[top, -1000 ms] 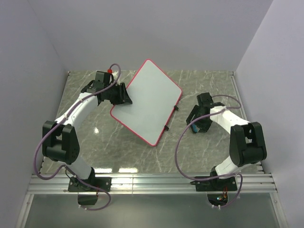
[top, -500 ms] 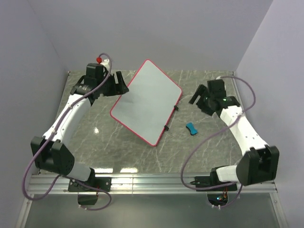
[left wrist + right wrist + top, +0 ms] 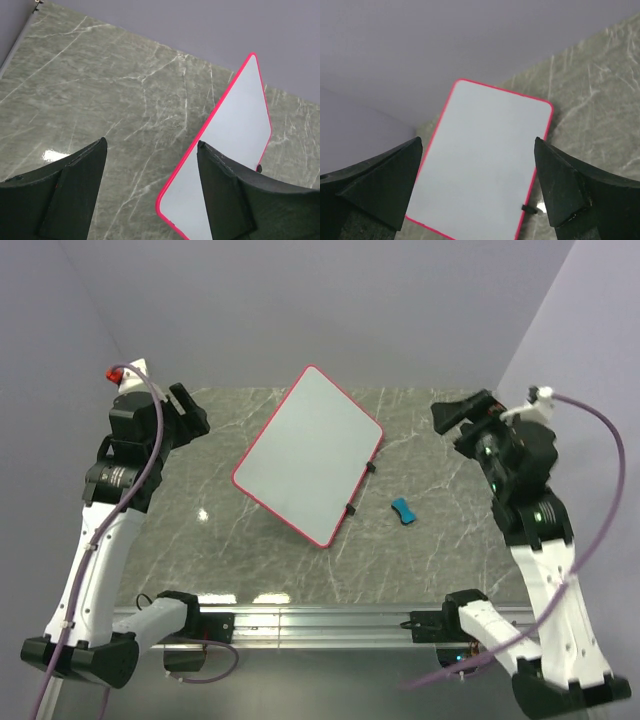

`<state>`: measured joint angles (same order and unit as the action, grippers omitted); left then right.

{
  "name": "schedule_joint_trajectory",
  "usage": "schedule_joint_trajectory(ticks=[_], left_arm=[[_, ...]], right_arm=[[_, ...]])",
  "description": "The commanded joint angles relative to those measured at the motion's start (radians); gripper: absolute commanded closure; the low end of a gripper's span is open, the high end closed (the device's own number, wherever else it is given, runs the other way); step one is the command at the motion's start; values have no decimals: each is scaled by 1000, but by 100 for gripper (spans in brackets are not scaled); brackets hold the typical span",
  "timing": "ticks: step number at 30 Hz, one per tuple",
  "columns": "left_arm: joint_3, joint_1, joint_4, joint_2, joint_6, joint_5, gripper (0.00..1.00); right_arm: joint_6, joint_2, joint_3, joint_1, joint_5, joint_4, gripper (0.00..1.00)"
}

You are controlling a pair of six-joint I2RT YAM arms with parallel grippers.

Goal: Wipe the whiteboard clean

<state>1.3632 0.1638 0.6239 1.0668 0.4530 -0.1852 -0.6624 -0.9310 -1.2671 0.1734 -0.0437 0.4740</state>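
Observation:
The whiteboard (image 3: 308, 455), white with a red-pink rim and two black clips on its right edge, lies flat and turned diagonally on the marble table; its surface looks blank. The left wrist view shows its lower corner (image 3: 235, 125), and the right wrist view takes in nearly all of the whiteboard (image 3: 485, 195). My left gripper (image 3: 188, 412) hangs high to the left of the board, open and empty (image 3: 151, 142). High at the right, my right gripper (image 3: 452, 416) also stands open, its jaws wide with nothing between them (image 3: 477, 140). Neither gripper touches the board.
A small blue eraser block (image 3: 403, 510) lies on the table just right of the board's clipped edge. Grey walls close in the table (image 3: 200, 540) at the back and both sides. A metal rail (image 3: 320, 625) with the arm bases runs along the near edge.
Both arms have risen and drawn back to the sides. The left gripper came off the board's left edge and opened. The right gripper left the blue eraser on the table.

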Motion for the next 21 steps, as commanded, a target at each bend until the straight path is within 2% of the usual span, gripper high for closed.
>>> schedule_joint_trajectory(ticks=[1,4,11,18,21], left_arm=[[37,13,43,-5,19,-64,22],[57,17,36,7,21,-40,23],[122,34,8,67,26,6,23],[139,37,-65,114,35,81,24],[157,40,-76,146,-5,93,22]], right_arm=[[-32,158,90,2,-56,-176,0],[-2,193,79,3,-27,-158,0],[-6,38,-110,3,-22,51,0],[-23,64,-31,3,33,-17,0],[-23,20,-64,2,38,55,0]])
